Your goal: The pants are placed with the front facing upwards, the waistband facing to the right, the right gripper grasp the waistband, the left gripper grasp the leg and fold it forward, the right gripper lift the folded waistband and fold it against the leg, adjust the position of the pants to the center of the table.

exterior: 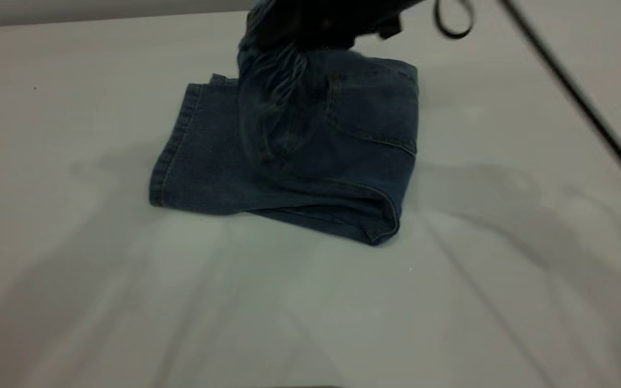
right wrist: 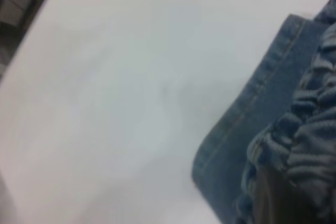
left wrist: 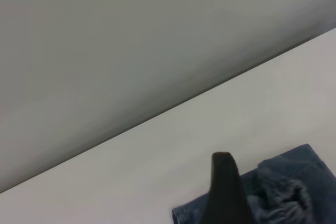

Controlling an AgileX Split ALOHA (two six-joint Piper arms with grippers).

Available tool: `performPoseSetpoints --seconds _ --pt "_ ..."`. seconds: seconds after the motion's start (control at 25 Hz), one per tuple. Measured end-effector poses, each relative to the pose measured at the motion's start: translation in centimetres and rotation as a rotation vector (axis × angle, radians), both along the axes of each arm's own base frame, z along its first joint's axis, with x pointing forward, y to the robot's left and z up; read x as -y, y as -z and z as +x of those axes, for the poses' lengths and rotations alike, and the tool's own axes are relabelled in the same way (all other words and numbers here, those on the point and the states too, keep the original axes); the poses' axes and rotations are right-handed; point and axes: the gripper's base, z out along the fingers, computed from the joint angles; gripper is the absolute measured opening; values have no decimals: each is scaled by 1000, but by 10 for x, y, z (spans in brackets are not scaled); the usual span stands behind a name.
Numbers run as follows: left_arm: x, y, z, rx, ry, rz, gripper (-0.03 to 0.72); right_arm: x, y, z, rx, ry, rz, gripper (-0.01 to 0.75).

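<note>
A: Where do things stand?

B: The pants (exterior: 310, 161) lie already folded lengthwise on the table (exterior: 73, 269), slightly toward the far side. The right gripper (exterior: 310, 27) hangs over their far edge, clamped on the gathered waistband (exterior: 273, 108), which is lifted and draped toward the leg hem (exterior: 173, 145) at the left.

A: And the left gripper (left wrist: 226, 192)?

B: Only one dark finger shows in its wrist view, just beside the denim. I cannot tell whether it is open or closed.

A: What could go wrong?

B: The waistband looks bunched, so if it slips out early the fold may land short of the hem or crooked. If the gripper pulls too far left, I'd judge the whole bundle could drag across the smooth table and the lower fold could open.
</note>
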Motion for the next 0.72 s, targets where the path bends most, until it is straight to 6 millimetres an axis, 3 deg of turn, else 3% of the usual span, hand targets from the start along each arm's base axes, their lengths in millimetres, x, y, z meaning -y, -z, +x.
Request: performPoseSetpoints --seconds 0.16,0.36,0.44,0.56,0.72 --pt "-1 2 -3 -33 4 12 461 -16 9 11 12 -10 -1 185" --pt "-1 5 -4 -59 8 25 461 -28 -2 16 8 -31 27 489" --pt "-1 5 -4 -57 12 34 461 -33 -6 14 -24 -59 30 565" --pt "-1 5 -4 -50 20 50 461 -47 -16 11 -105 -85 5 575" --pt "-1 5 -4 -46 24 59 461 -74 -32 -2 -159 -144 -147 506"
